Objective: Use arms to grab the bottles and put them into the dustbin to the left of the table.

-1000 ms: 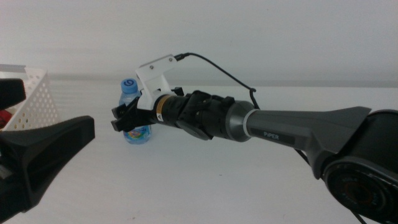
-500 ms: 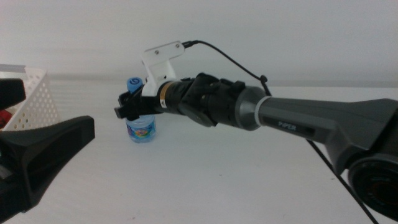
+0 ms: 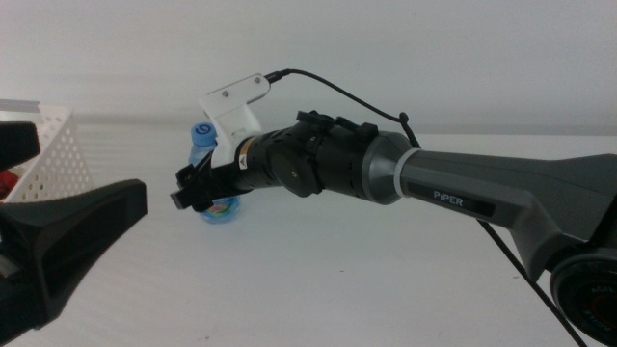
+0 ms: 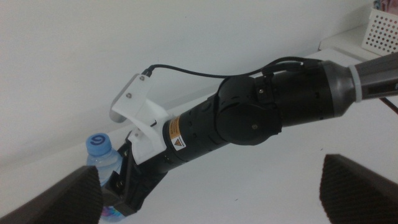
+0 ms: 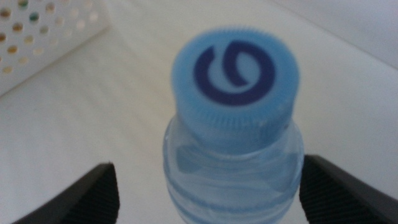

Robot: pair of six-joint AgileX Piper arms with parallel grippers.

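Note:
The small clear water bottle (image 3: 201, 135) with a blue cap stands on the white table (image 3: 337, 280), left of middle. My right gripper (image 3: 183, 186) comes in from the right and sits around its body, below the cap. In the right wrist view the bottle (image 5: 235, 93) fills the gap and the right gripper (image 5: 208, 193) has its jaws apart, one on each side. My left gripper (image 3: 87, 164) waits open at the near left. The white dustbin (image 3: 58, 145) stands at the far left with something red (image 3: 6, 181) inside. The yellow bottle is out of view.
The left wrist view shows the right arm (image 4: 261, 118), the bottle (image 4: 102, 152) and a corner of another white basket. The right arm's thin black cable (image 3: 337, 92) loops above its wrist. A pale wall runs behind the table.
My right arm has reached a little further left and its wrist has turned and risen a little around the bottle. The bottle stays in about the same place. The left gripper has not moved.

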